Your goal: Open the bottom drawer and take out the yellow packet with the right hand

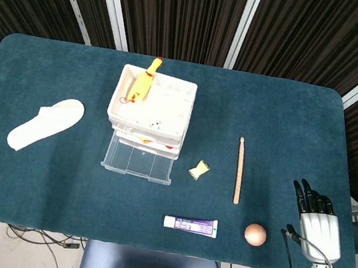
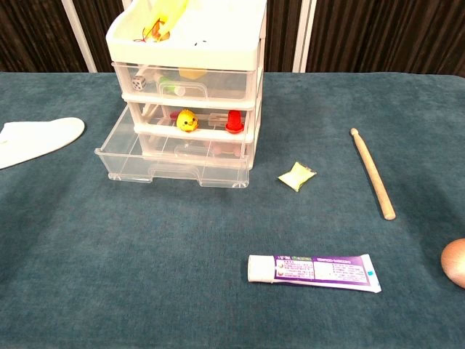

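One small yellow packet lies at four o'clock of the bottom drawer; we judge it light, crinkly, best pinched edgewise. Right hand spread, empty.

We saw a white slipper at table's left, rubber chicken on top of the unit, drumstick right of centre, toothpaste tube near the front edge, brown ball just right of it, all on teal cloth
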`<move>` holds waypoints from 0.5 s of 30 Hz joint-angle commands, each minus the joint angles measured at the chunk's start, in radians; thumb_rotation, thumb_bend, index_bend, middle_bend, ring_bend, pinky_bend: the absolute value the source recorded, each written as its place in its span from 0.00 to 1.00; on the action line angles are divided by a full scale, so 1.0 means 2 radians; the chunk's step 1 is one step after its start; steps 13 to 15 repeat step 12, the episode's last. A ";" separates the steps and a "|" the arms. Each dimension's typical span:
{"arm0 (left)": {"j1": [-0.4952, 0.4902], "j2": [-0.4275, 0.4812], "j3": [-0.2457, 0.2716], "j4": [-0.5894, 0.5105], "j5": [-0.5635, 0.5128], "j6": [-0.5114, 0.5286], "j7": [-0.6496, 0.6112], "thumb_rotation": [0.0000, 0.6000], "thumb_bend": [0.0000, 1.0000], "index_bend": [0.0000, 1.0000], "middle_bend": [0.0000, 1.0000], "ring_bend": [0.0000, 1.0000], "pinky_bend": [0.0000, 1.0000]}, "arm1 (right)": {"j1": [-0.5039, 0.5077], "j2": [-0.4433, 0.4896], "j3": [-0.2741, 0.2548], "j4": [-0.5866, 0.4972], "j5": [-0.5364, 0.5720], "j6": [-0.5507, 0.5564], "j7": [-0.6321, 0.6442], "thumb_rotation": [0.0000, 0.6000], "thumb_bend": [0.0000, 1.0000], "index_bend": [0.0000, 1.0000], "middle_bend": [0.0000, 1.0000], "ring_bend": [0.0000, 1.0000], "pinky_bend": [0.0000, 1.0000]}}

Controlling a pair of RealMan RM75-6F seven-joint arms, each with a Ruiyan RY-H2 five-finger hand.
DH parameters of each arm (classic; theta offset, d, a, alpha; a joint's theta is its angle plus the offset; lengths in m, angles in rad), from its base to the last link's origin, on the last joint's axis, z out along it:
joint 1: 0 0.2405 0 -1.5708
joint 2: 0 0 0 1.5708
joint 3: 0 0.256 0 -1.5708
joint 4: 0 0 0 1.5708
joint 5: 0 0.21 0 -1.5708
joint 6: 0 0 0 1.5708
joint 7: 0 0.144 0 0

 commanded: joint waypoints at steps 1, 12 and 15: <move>0.001 -0.002 0.002 0.003 0.010 0.007 0.004 1.00 0.51 0.03 0.00 0.00 0.00 | -0.011 -0.003 -0.002 0.007 -0.011 0.001 0.004 1.00 0.10 0.04 0.11 0.22 0.25; -0.004 0.001 0.006 0.020 0.025 0.005 0.007 1.00 0.51 0.03 0.00 0.00 0.00 | -0.032 0.015 0.005 -0.011 -0.032 -0.012 0.002 1.00 0.10 0.04 0.11 0.22 0.25; -0.004 0.001 0.006 0.020 0.025 0.005 0.007 1.00 0.51 0.03 0.00 0.00 0.00 | -0.032 0.015 0.005 -0.011 -0.032 -0.012 0.002 1.00 0.10 0.04 0.11 0.22 0.25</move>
